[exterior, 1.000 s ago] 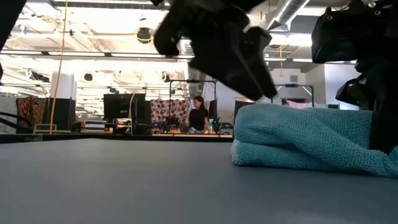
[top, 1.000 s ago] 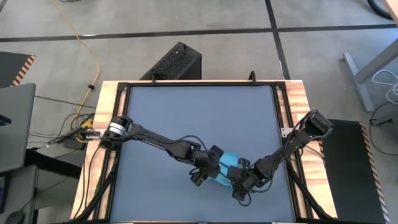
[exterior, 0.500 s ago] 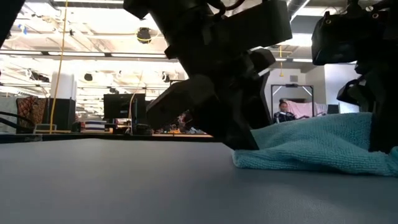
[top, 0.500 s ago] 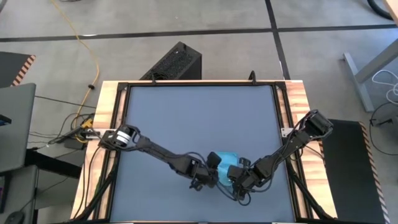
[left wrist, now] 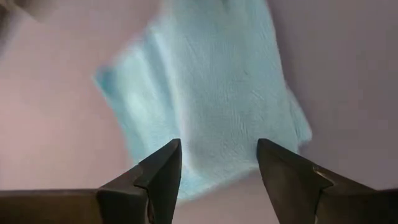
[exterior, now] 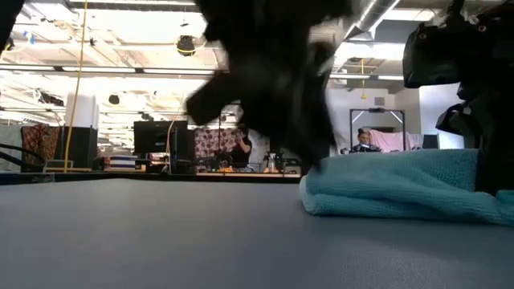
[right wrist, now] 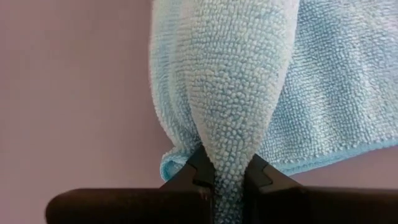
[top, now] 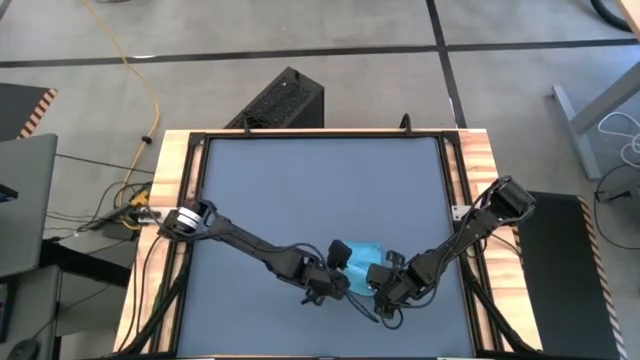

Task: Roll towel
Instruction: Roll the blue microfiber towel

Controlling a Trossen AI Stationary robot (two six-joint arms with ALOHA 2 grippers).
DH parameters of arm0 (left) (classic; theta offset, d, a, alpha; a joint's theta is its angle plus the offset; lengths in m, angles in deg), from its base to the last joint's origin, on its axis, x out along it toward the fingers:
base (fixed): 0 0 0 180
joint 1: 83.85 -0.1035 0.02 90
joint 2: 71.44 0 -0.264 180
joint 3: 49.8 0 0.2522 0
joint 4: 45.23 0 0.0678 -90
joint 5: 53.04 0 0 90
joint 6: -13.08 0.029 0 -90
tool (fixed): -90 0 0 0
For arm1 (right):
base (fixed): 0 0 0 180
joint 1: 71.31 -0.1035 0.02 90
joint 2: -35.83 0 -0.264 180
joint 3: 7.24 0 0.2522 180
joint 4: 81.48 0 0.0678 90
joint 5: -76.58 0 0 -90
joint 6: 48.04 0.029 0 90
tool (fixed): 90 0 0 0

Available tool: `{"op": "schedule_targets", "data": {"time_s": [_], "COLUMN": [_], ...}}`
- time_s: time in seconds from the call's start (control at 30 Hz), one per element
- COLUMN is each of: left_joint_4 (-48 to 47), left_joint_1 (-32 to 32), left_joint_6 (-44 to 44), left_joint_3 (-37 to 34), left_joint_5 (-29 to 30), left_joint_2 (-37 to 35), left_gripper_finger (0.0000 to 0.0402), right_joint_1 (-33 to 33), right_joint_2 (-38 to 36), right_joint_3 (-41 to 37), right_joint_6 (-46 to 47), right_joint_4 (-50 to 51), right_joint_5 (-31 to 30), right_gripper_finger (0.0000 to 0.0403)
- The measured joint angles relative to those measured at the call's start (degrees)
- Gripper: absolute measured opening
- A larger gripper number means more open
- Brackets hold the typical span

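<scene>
The sky-blue towel (top: 358, 252) lies bunched on the dark grey tabletop, near the near edge and right of the middle; it also shows in the low view (exterior: 393, 185). My right gripper (top: 384, 286) is at the towel's near-right end, shut on a ridge of it (right wrist: 227, 177). My left gripper (top: 330, 282) stands open just off the towel's near-left side; in the left wrist view its fingers (left wrist: 217, 165) frame the towel (left wrist: 205, 93) without touching it. My right gripper pinches a raised fold of the towel (right wrist: 229, 134) between its two fingers, at the towel's near-right end. It is a fold, more than one layer thick. The fingers come slanting from the table's near-right side. The rest of the towel lies on the table beyond them.
The table's wooden side rails (top: 172, 180) and black frame border the grey surface. Both arms reach in low from the left and right edges and meet at the towel. The room behind shows in the low view, with people far off.
My left gripper has come down beside the towel. The towel's left part, humped up a second ago, has sunk flatter on the table. My right gripper has kept its hold in place.
</scene>
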Motion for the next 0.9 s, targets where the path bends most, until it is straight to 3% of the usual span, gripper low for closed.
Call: {"op": "schedule_targets", "data": {"time_s": [0.13, 0.33, 0.9], "left_joint_4": [1.76, 1.61, 2.07], "left_joint_1": [0.49, 0.83, 0.39], "left_joint_6": [1.22, -0.77, -5.74], "left_joint_3": [0.08, 0.07, 0.04], "left_joint_5": [-1.83, -3.95, -0.17], "left_joint_2": [-3.86, -2.51, 1.89], "left_gripper_finger": [0.0198, 0.0198, 0.0198], "right_joint_1": [0.55, 2.27, 3.21], "right_joint_2": [-0.01, -0.02, -0.02], "right_joint_3": [0.0, 0.0, -0.02], "right_joint_6": [-0.07, -1.52, -1.52], "right_joint_4": [1.63, 2.19, 2.14], "right_joint_5": [-1.26, -1.4, -1.45], "right_gripper_finger": [0.0048, 0.0048, 0.0048]}}
